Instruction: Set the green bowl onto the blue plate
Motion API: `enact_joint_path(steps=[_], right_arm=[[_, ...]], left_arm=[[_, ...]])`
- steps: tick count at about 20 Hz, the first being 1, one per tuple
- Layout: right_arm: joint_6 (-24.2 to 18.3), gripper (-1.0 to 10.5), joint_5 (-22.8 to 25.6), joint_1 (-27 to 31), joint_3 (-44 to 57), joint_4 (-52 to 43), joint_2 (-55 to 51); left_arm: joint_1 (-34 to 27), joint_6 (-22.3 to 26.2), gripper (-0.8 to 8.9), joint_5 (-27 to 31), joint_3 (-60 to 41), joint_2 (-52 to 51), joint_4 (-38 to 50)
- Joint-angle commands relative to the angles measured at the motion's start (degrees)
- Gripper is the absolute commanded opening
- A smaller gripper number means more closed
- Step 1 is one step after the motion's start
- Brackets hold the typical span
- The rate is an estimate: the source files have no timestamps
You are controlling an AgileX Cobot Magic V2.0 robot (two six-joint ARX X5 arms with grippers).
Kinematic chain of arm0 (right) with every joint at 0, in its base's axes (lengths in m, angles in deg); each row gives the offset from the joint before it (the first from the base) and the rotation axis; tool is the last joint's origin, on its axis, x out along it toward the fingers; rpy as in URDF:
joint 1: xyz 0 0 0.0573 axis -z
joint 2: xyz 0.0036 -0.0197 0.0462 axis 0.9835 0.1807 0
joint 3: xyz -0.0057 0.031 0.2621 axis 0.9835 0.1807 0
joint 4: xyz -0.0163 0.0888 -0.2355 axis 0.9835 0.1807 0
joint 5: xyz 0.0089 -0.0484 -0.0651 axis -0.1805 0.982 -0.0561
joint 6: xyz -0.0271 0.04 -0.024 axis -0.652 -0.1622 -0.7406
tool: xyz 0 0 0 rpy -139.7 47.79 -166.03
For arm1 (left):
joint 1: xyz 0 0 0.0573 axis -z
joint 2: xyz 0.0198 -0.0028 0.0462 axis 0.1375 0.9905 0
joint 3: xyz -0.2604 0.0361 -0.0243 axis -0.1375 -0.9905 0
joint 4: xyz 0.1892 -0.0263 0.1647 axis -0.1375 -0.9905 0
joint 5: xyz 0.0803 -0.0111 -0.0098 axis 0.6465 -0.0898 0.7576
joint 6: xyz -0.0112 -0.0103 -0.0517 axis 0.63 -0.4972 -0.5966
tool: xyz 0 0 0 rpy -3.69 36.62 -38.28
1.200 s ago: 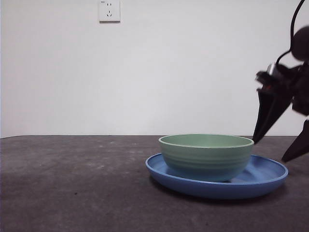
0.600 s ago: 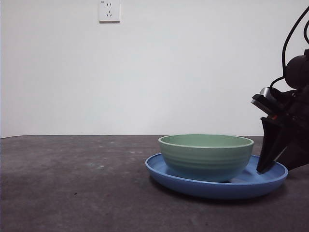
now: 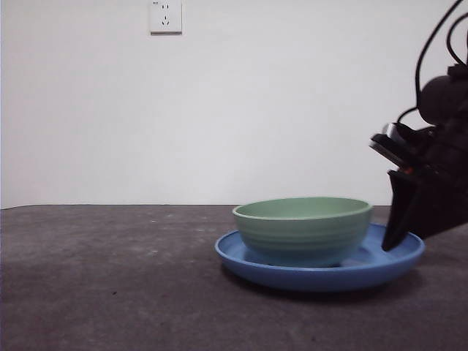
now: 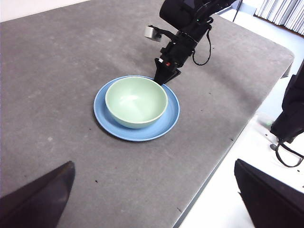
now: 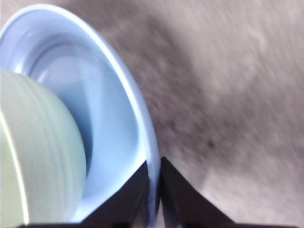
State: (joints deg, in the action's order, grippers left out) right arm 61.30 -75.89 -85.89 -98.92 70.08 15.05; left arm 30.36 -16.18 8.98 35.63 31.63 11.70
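Front view: bowl base hidden behind near rim of blue plate [image 3: 319, 274]; contact w/ plate floor not visible. Right gripper [image 3: 398, 238] cut off by pic's right edge; jaw tips merge into one dark shape, state unreadable there. Right wrist view: green bowl [image 5: 35, 156] cut by pic edge, table [image 5: 237, 85] motion-blurred, no surface detail. Left wrist view: left gripper [image 4: 156, 199] shows only as two dark corners, tips in frame.
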Motion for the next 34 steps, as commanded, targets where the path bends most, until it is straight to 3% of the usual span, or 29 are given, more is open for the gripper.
enact_joint_path(steps=[1,9,15,28,34], right_arm=[[1.7,0.1,-0.7,-2.3,-2.7,0.3,0.7],[9.4,0.1,-0.7,-11.4,-4.4,-4.6,0.7],[13.6,0.1,-0.7,-15.0,-4.4,-8.9,0.7],[16.4,0.1,1.9,-16.3,-4.4,-11.0,2.4],[15.5,0.1,2.8,-16.7,-4.4,-11.7,7.0]], left_arm=[[0.2,-0.1,6.26,-0.1,0.6,0.2,1.5],[0.2,-0.1,6.26,-0.1,0.6,0.2,1.7],[0.2,-0.1,6.26,-0.1,0.6,0.2,1.7],[0.2,-0.1,6.26,-0.1,0.6,0.2,1.7],[0.2,-0.1,6.26,-0.1,0.6,0.2,1.7]])
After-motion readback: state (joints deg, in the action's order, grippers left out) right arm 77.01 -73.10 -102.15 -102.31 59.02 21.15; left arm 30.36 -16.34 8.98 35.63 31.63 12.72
